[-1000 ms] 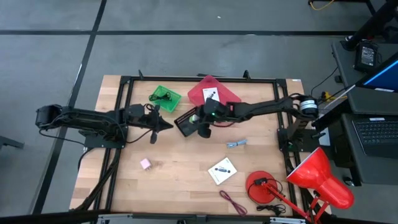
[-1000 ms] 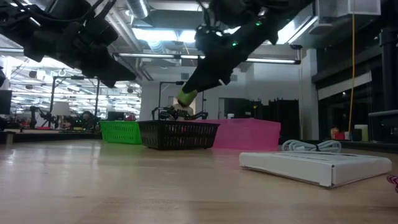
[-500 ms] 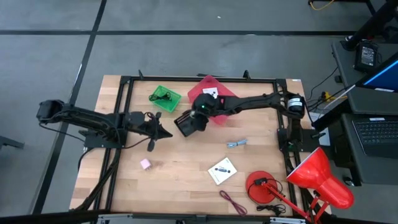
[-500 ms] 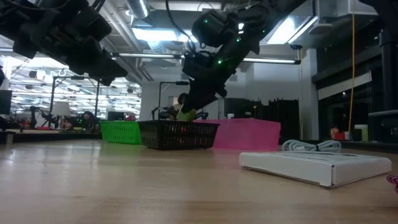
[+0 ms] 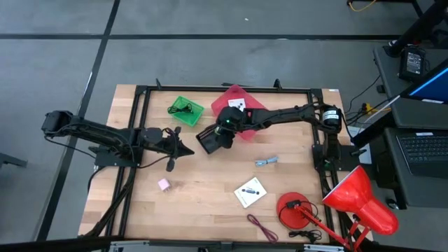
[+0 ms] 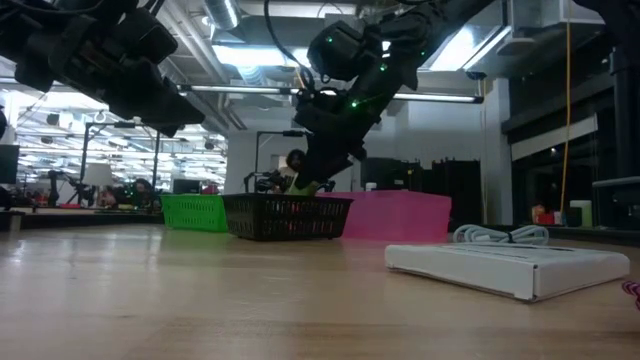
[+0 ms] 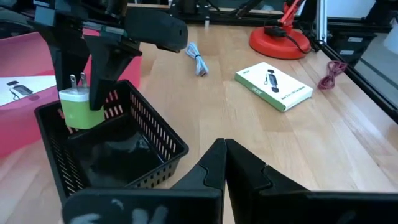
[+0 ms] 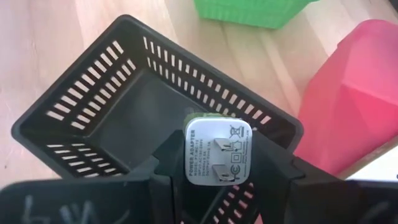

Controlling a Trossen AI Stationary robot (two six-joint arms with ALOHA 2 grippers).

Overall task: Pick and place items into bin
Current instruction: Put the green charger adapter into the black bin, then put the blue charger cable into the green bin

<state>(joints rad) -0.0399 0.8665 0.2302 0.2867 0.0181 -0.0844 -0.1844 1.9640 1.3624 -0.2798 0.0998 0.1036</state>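
My right gripper [image 5: 222, 131] is over the black slotted basket [image 5: 208, 139] and is shut on a green-and-white plug adapter [image 8: 217, 151], which also shows in the left wrist view [image 7: 79, 107] at the basket's rim. My left gripper [image 5: 189, 150] is shut and holds nothing, just left of the basket. On the table lie a white card box [image 5: 250, 192], a pink cube [image 5: 164, 184], a grey-blue piece [image 5: 266, 162] and a maroon cord [image 5: 262, 228]. A second white card [image 5: 238, 106] lies in the pink bin [image 5: 246, 112]. My right gripper pinches the adapter between its two fingers, one on each side of the body [image 8: 186, 155]. The fingers [image 7: 106, 68] come from above, pointing down. The adapter is lifted clear and upright, with its two prongs [image 7: 76, 81] up toward the wrist and its lower part just inside the basket's rim.
A green bin [image 5: 185, 110] with a dark cable in it stands at the far side, left of the pink bin. A red desk lamp [image 5: 350, 203] takes up the near right corner. Bare wood lies between the pink cube and the card box.
My right gripper has carried the adapter toward the table's left and far side, over the black basket, and down until it reaches the basket's rim. My left gripper has shifted slightly toward the near edge.
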